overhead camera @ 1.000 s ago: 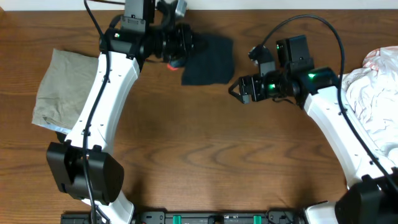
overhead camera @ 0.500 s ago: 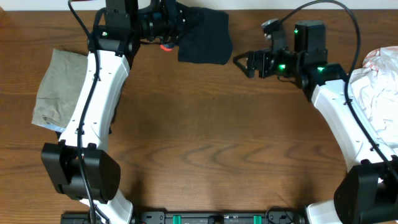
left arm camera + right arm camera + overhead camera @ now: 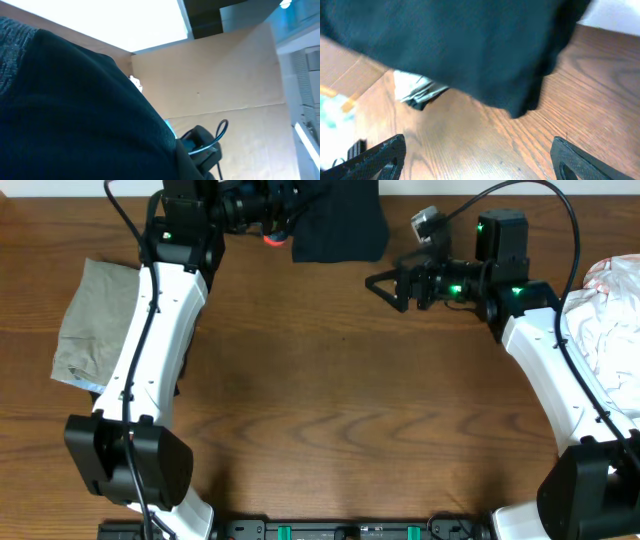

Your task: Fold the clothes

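Toward the left edge of the brown wooden tabletop (image 3: 330,410) lay one flat khaki-grey fabric garment (image 3: 95,320). Against the right edge lay one crumpled white fabric garment (image 3: 600,310), though you could not tell whether that heap was a single piece. Farther back, your right gripper (image 3: 385,288) hovered empty with its fingers (image 3: 380,156) spread wide, just beside the one soft black fabric garment (image 3: 338,225) at the far edge. Your left gripper (image 3: 285,220), judging by how the cloth hung clear of the tabletop, had its fingers closed on that garment near the orange-red trim (image 3: 271,238). That made three garments by count, two of them lying free of both grippers. The black one looked light, limp and thin, so it would sag and bunch wherever it was unsupported. Your best hold for the free fingers was likely a loose corner opposite the heathered grey waistband (image 3: 7,50), so the length could be stretched flat for folding.
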